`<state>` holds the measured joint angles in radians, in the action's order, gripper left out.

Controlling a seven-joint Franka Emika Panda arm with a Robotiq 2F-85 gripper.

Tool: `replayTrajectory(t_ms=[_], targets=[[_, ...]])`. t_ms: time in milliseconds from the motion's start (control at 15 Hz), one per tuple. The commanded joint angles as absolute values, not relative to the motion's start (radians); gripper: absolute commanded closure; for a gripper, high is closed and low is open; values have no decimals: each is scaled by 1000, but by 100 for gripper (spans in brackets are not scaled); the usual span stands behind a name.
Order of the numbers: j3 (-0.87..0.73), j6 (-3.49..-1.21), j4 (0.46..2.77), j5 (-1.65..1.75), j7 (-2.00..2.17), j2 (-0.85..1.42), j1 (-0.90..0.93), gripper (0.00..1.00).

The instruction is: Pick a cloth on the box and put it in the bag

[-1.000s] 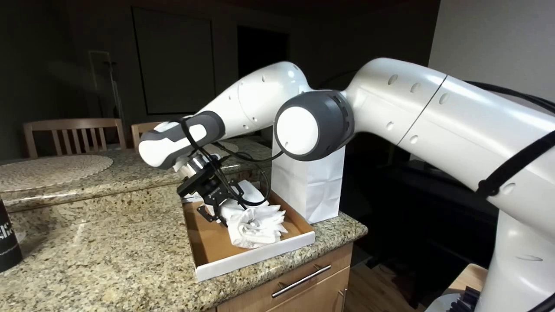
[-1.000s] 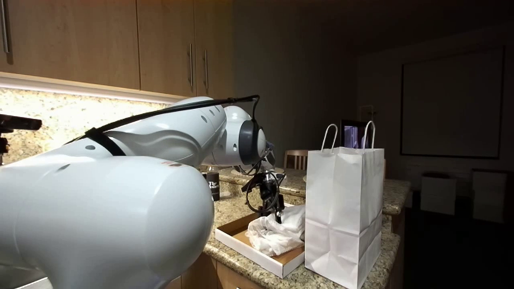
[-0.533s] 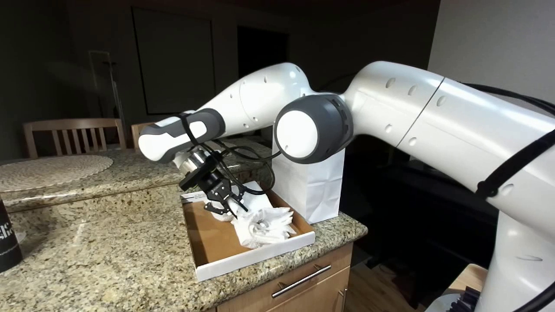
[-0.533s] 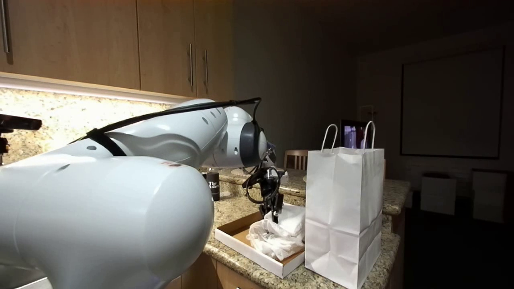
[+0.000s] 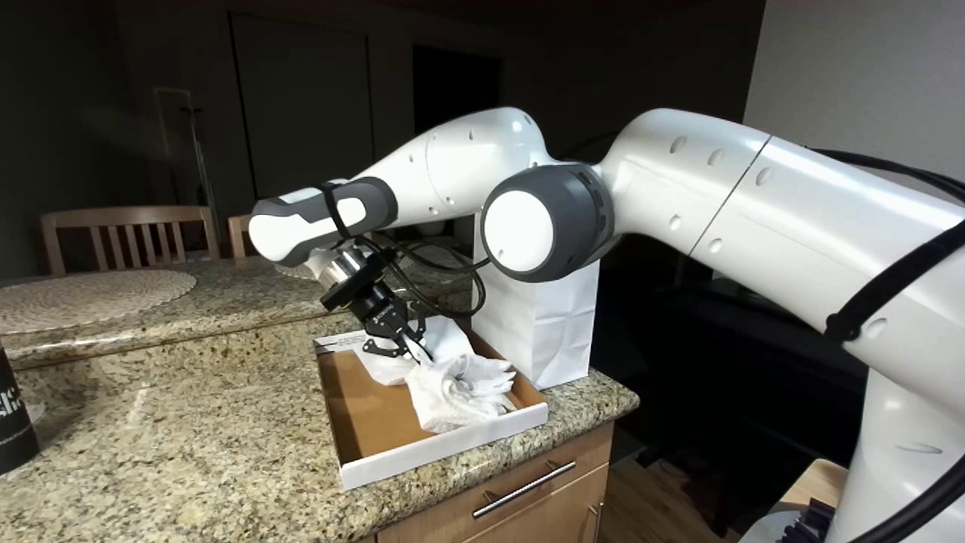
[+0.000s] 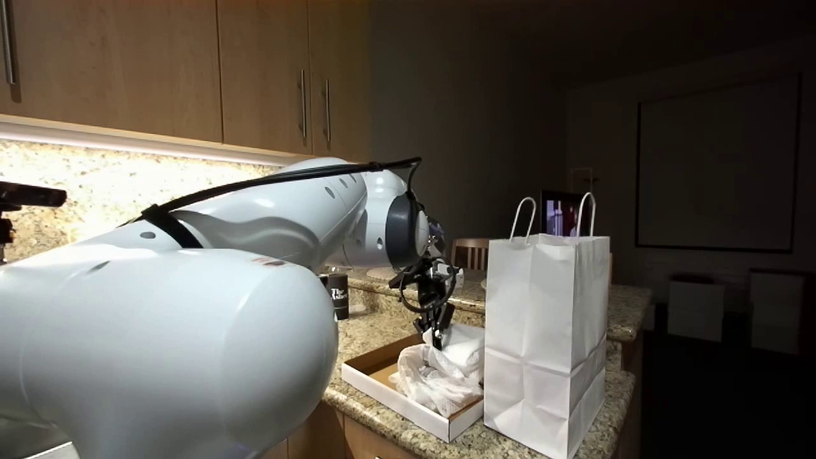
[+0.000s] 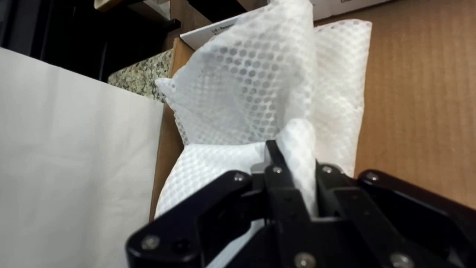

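Note:
A crumpled white cloth (image 5: 456, 396) with a dotted weave lies in the shallow open box (image 5: 445, 455). My gripper (image 7: 295, 158) is shut on a pinched fold of this cloth (image 7: 241, 85), which stands up between the fingers in the wrist view. In an exterior view the gripper (image 5: 422, 353) tilts down at the cloth's rear edge, and most of the cloth still rests in the box. More white cloth (image 5: 443, 338) lies flatter behind; I cannot tell whether it is a separate piece. The tall white paper bag (image 6: 542, 331) stands upright right beside the box, handles up; its inside is hidden.
The box and bag stand near the edge of a granite counter (image 5: 188, 452). Behind rises a raised ledge with a woven placemat (image 5: 98, 298). A dark canister (image 5: 13, 415) stands at the far left in an exterior view. A cable loop (image 5: 479, 294) hangs by the wrist.
My gripper has gone from spread to shut on the cloth's fold. It has risen slightly and shifted toward the bag, and the cloth has been tugged a little the same way.

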<state>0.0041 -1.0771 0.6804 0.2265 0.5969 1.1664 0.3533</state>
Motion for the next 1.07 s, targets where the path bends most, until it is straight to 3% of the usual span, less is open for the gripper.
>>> replayTrajectory(t_ms=[0, 267, 333, 400, 867, 933, 1000], targets=[[22, -1054, 663, 209, 569, 1144, 347, 91], [34, -1058, 633, 208, 574, 1147, 349, 93], [38, -1054, 626, 206, 574, 1150, 347, 78], [41, -1050, 619, 204, 573, 1156, 343, 92], [50, -1042, 610, 205, 575, 1161, 335, 93], [51, -1041, 610, 205, 576, 1161, 334, 64], [51, -1041, 609, 206, 576, 1160, 335, 62]])
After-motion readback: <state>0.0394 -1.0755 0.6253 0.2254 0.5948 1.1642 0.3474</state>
